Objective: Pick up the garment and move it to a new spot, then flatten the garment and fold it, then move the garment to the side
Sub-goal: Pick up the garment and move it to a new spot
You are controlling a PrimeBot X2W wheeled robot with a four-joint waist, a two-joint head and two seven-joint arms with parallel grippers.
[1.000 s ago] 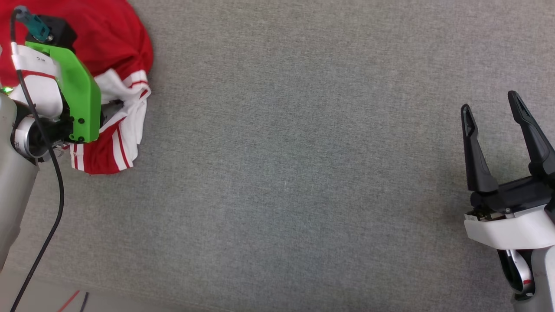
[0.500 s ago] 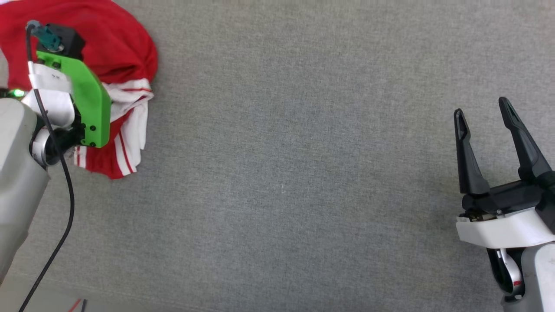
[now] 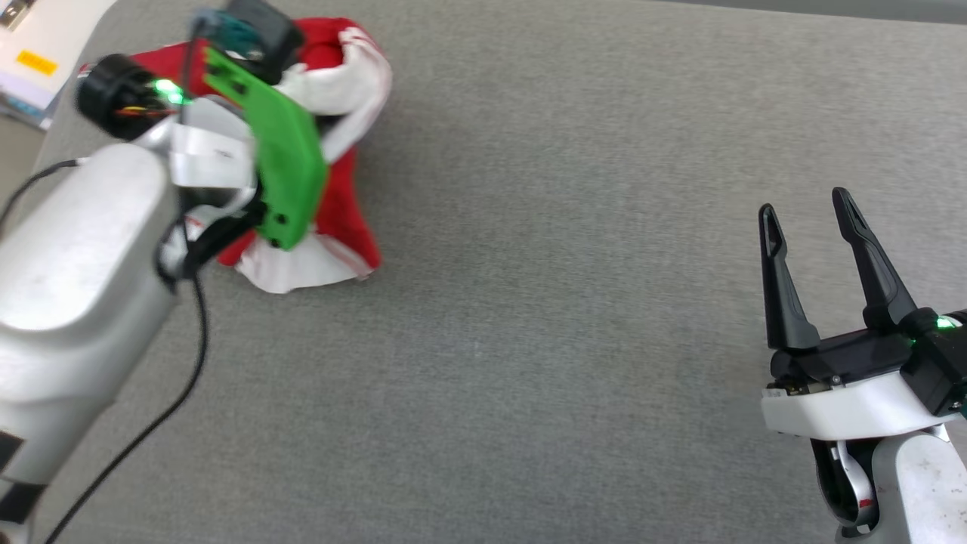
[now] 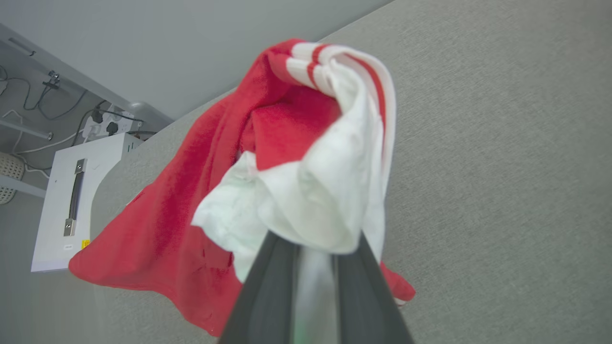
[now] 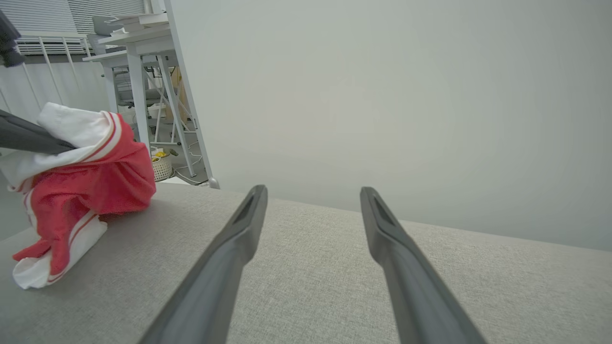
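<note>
Garment [image 3: 351, 219] pinched in the left claw [image 4: 313, 253], hem on the table [image 3: 566, 317]

The left claw is closed on a wad of white sleeve. In its wrist view the two dark fingers [image 4: 270, 286] stand almost together with white cloth squeezed between them. The rest of the garment bunches past the tips toward 12 o'clock, with a red-striped cuff at the top and a red flap trailing to 8 o'clock. In the head view the garment is at 10 o'clock, partly hidden behind the arm's green bracket [image 3: 283, 166]. It hangs in a heap from the claw, its lower white edge touching the table. The right wrist view has it at 9 o'clock: one finger of the left claw bites in from the left edge, and the bottom fold lies on the grey surface.

The right claw [image 3: 805, 205] is at 4 o'clock in the head view, fingers spread wide, open, well apart from the garment, with grey table between the two.

A small woven basket [image 5: 161, 168] stands on the floor past the table's far edge, at 9 o'clock in the right wrist view, just right of the garment. Something yellow lies in it; I cannot tell what. A desk [image 5: 129, 45] rises over it, and a pale wall [image 5: 382, 95] backs the table. At 9 o'clock in the left wrist view, a white cabinet [image 4: 71, 205] with a metal handle stands beyond the table's edge, with sockets [image 4: 103, 125] above it.
</note>
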